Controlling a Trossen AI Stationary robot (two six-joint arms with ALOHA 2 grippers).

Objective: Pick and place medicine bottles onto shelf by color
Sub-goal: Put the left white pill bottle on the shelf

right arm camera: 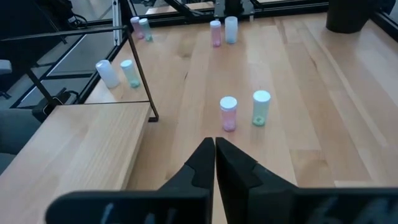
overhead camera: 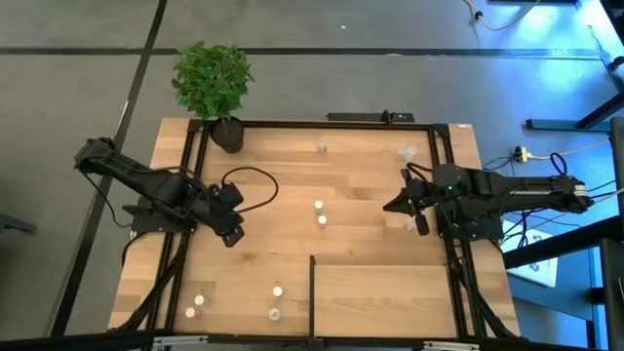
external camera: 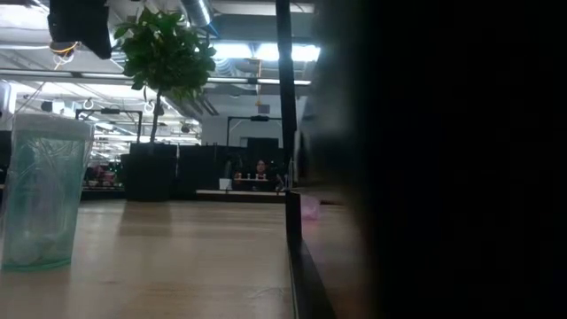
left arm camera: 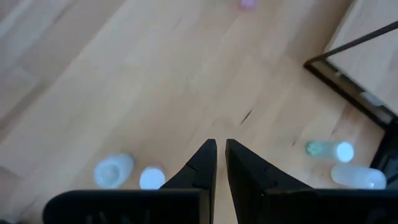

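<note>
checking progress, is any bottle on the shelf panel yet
No, in the high view the shelf lies bare, and the medicine bottles stand out on the planked tabletop.

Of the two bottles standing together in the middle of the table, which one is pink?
The pink bottle with a white cap is the one nearer the shelf. Its neighbour, the green bottle, stands on the side toward the plant pot.

I see pale, plain wood on the shelf [right arm camera: 74, 143], edged with a thin black strip, against the warmer planked tabletop [overhead camera: 273, 156]. Mid-table stand a pink bottle [right arm camera: 228, 114] and a green-tinted bottle [right arm camera: 260, 107], both white-capped. My black grippers match the dark pot of the leafy green plant [overhead camera: 211, 80].
</note>
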